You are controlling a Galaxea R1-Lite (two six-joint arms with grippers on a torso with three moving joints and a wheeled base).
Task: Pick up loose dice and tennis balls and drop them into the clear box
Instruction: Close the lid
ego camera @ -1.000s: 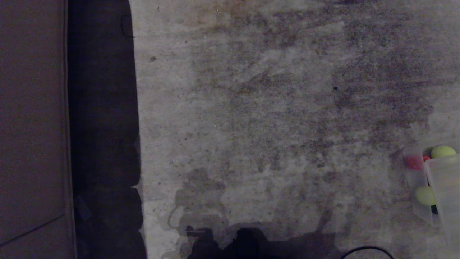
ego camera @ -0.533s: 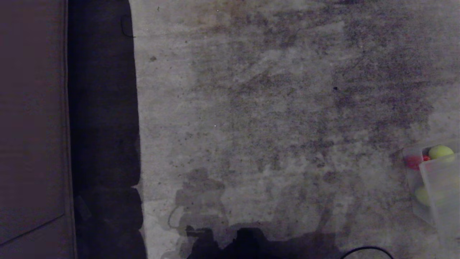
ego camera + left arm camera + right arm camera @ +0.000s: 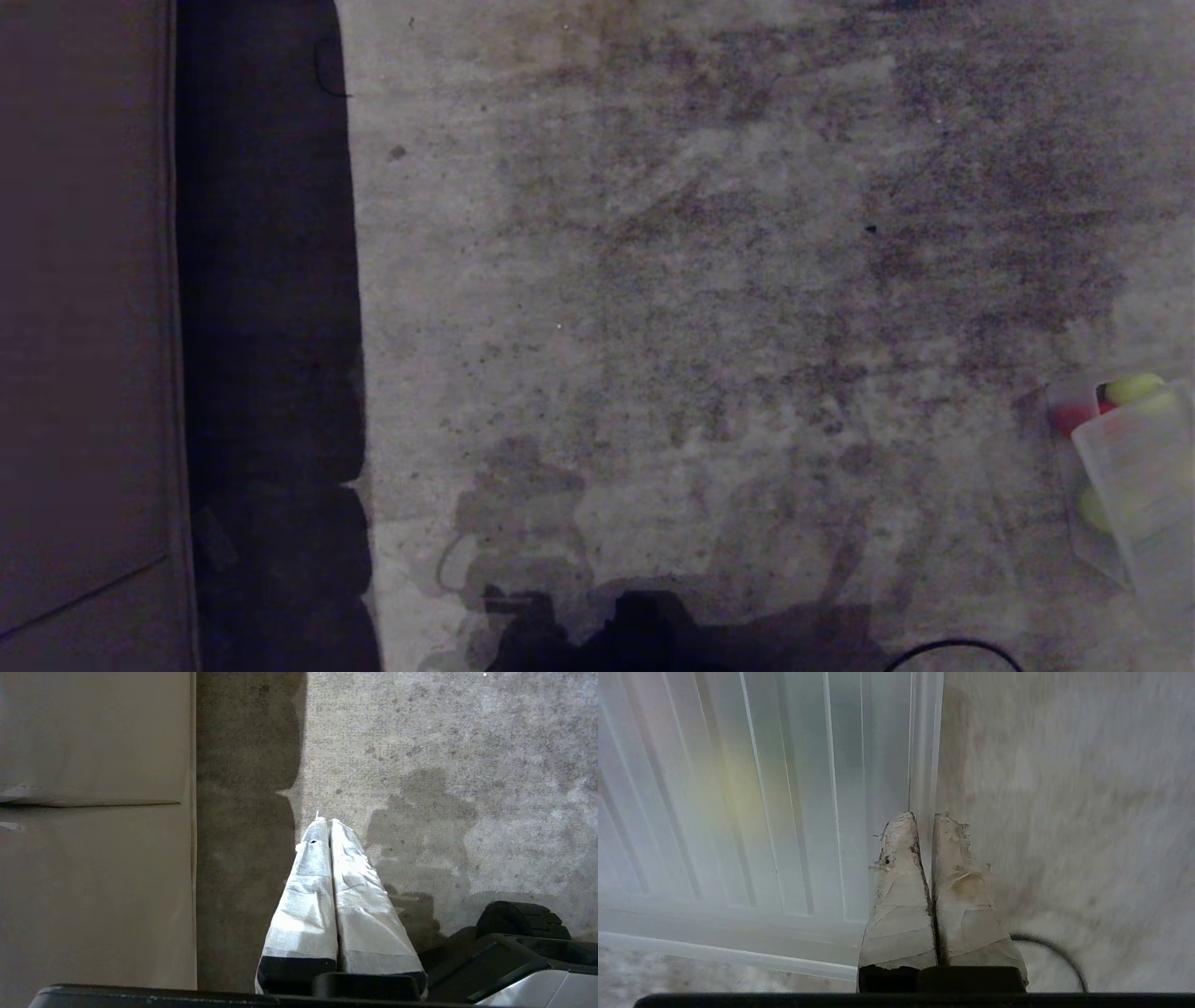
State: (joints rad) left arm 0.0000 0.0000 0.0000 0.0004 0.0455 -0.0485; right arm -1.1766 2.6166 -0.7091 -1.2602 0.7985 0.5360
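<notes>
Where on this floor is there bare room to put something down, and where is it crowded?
The wide bare stretch of concrete floor lies free, from the dark shadow strip on the left across to the clear box at the right edge. It is crowded only there: the ribbed panel lies over the box, with two tennis balls and a red die showing inside.
</notes>
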